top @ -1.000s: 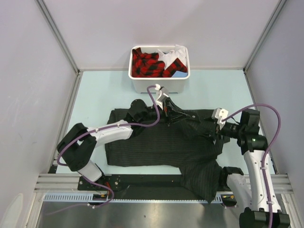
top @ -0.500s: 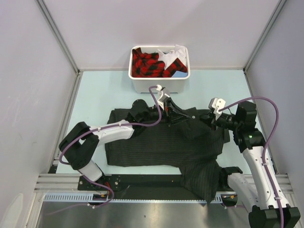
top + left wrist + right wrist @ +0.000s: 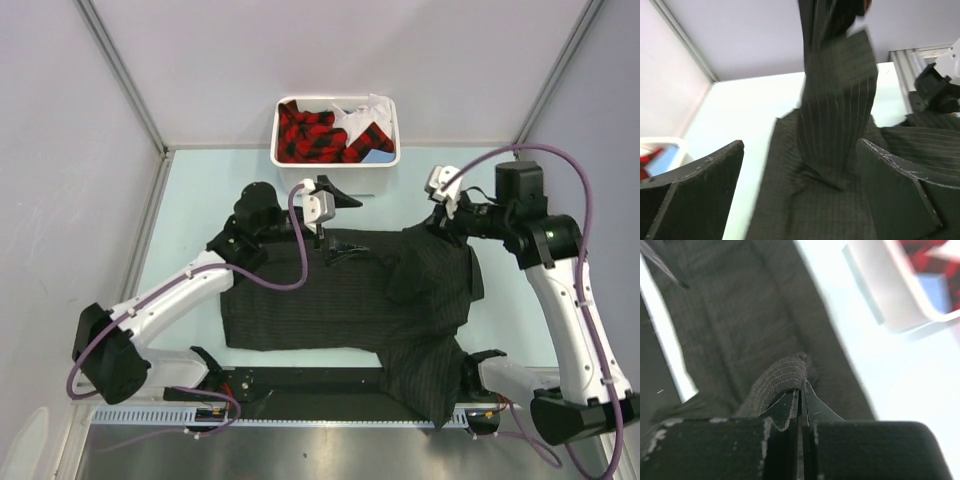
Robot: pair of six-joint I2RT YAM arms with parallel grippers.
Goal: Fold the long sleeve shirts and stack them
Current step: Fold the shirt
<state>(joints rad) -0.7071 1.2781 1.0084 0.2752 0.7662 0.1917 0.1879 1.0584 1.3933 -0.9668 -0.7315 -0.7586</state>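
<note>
The right gripper (image 3: 800, 390) is closed on a thin ridge of the black pinstriped shirt (image 3: 330, 300), which is spread beneath both hands. The left gripper (image 3: 800, 145) is wide open and empty above the cloth. So narrow a pinch could be lost under a hard pull, and the trailing cloth could be dragged askew. A bin (image 3: 277, 140) of red clothes is set just beyond the left gripper.

The charcoal pinstriped cloth shirt (image 3: 340, 300) is a thin, matt weave with fine pale lines, soft and creased. The pale mint table (image 3: 200, 200) is smooth with a faint sheen. The white rectangular plastic bin (image 3: 385, 175) looks smooth and slightly glossy; the red and black checked cloth (image 3: 310, 135) inside is matt. The left gripper (image 3: 800, 147) has matt black fingers (image 3: 695, 195), scuffed pale along their edges. The brushed metal strip (image 3: 300, 455) shines dully.
</note>
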